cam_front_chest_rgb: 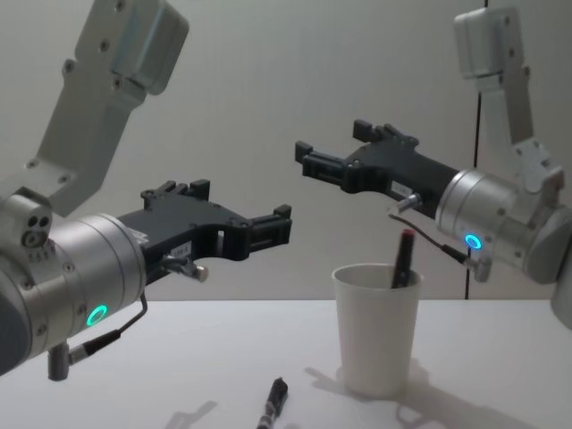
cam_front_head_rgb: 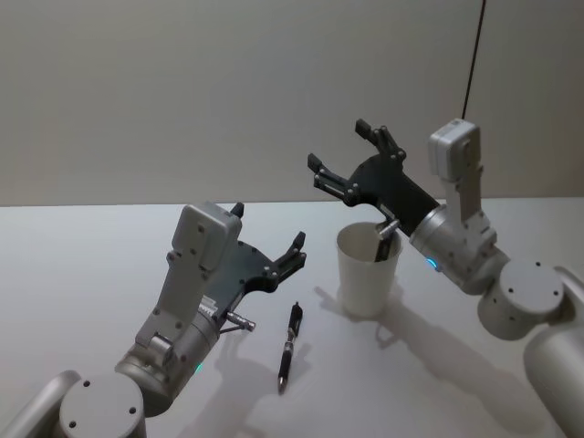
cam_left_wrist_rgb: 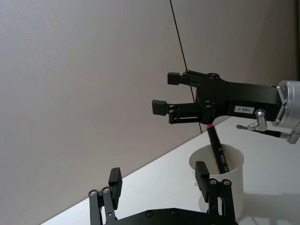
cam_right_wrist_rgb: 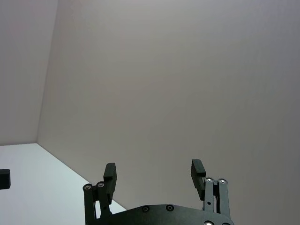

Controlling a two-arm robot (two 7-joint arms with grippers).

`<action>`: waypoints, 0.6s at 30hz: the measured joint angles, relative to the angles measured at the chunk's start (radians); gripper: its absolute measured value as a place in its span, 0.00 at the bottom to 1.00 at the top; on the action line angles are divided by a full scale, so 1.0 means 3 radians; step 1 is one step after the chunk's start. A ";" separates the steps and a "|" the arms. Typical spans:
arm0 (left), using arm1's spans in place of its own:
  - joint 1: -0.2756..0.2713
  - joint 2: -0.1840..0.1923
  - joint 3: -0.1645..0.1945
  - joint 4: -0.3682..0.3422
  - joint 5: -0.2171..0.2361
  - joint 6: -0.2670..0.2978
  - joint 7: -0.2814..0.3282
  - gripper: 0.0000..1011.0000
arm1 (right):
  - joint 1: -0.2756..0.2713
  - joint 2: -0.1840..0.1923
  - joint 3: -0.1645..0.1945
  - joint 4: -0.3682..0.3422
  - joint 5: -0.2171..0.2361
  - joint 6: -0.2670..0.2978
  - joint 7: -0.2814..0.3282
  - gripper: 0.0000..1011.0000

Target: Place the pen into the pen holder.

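The left arm is nearest, a rounded body of brushed grey metal with a boxy grey wrist. At its end the left gripper (cam_front_head_rgb: 267,228) (cam_front_chest_rgb: 241,210) (cam_left_wrist_rgb: 158,178) is flat, matte black plate with small screws. Its two fingers stand wide apart and hold nothing. It hangs above the white, smooth table (cam_front_head_rgb: 109,265), on the left side.

Just beside it, a little to the right, a black pen (cam_front_head_rgb: 289,347) (cam_front_chest_rgb: 271,404) lies flat on the table. It is slim, with a shiny silver part near the middle, and nothing touches it. It is near the pen holder (cam_front_head_rgb: 365,274) (cam_front_chest_rgb: 375,331) (cam_left_wrist_rgb: 234,178) but apart from it, in front and to the left.

The pen holder is a plain white paper cup, narrower at the base, with a rolled rim, and it stands upright. Inside it a second pen (cam_front_head_rgb: 388,239) (cam_front_chest_rgb: 402,259) (cam_left_wrist_rgb: 218,150) leans against the rim on the right side. This one is dark, and its red upper end rises above the rim.

The right gripper (cam_front_head_rgb: 339,146) (cam_front_chest_rgb: 332,138) (cam_left_wrist_rgb: 166,92) (cam_right_wrist_rgb: 153,168) is above the cup and tilted upward toward the grey wall. Its black fingers are also spread and empty. The top of the second pen is just under its body, not between the fingers.
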 joint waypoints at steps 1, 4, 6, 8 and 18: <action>0.0000 0.0000 0.0000 0.0000 0.0000 0.0000 0.0000 0.99 | -0.0020 0.0008 0.0001 -0.0036 0.0000 0.0014 -0.0012 0.99; 0.0000 0.0000 0.0000 0.0000 0.0000 0.0000 0.0000 0.99 | -0.0125 0.0049 0.0004 -0.0216 -0.0005 0.0074 -0.0066 0.99; 0.0000 0.0000 0.0000 0.0000 0.0000 0.0000 0.0000 0.99 | -0.0184 0.0073 0.0007 -0.0317 -0.0007 0.0109 -0.0103 0.99; 0.0000 0.0000 0.0000 0.0000 0.0000 0.0000 0.0000 0.99 | -0.0264 0.0105 0.0010 -0.0454 -0.0014 0.0165 -0.0160 0.99; 0.0000 0.0000 0.0000 0.0000 0.0000 0.0000 0.0000 0.99 | -0.0639 0.0253 0.0023 -0.1061 -0.0050 0.0366 -0.0455 0.99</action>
